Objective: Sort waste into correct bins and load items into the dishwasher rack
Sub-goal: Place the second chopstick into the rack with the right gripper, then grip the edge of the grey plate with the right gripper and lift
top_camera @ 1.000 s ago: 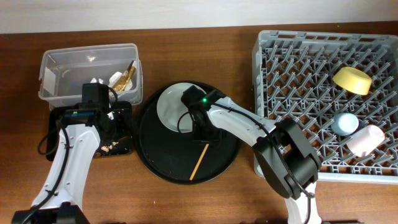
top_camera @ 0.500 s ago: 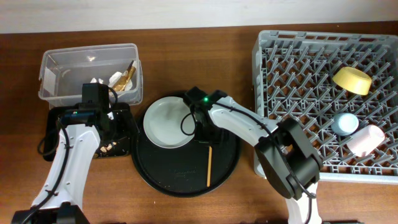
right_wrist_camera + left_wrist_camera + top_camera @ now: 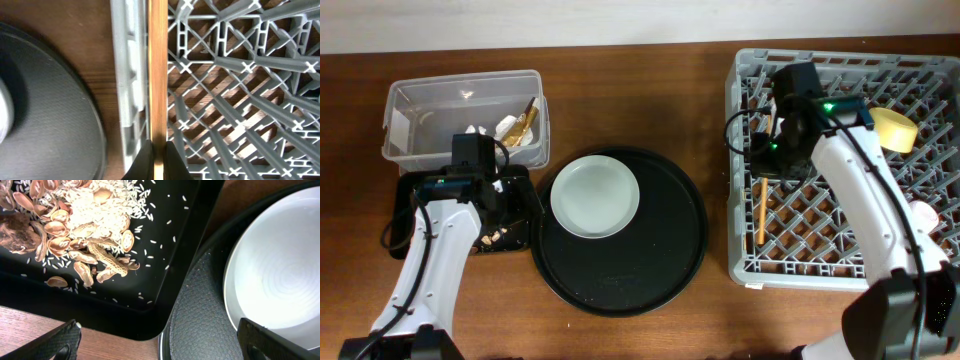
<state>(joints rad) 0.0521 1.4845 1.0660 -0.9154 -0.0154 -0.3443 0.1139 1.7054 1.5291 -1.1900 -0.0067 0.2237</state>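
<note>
My right gripper [image 3: 767, 160] is shut on a wooden chopstick [image 3: 760, 210] and holds it over the left edge of the grey dishwasher rack [image 3: 840, 265]. The right wrist view shows the jaws [image 3: 156, 155] pinching the chopstick [image 3: 159, 75] beside the rack wall [image 3: 127, 75]. The yellow bowl [image 3: 890, 128] and a bit of the pink cup [image 3: 922, 212] lie in the rack; the blue cup is hidden by my arm. The pale plate [image 3: 595, 195] sits on the round black tray [image 3: 650, 270]. My left gripper [image 3: 492, 192] is open and empty above the shallow black tray [image 3: 175, 270], which holds food scraps [image 3: 75, 220].
The clear tub [image 3: 420, 110] at the back left holds white paper [image 3: 510, 127] and gold foil [image 3: 527, 120]. The left wrist view shows the plate [image 3: 280, 270] and the round tray's rim [image 3: 205, 310] touching the black tray's corner.
My right arm has lifted the chopstick off the round tray and carried it right to the rack. The plate and round tray shifted toward the front. The left arm has not moved.
</note>
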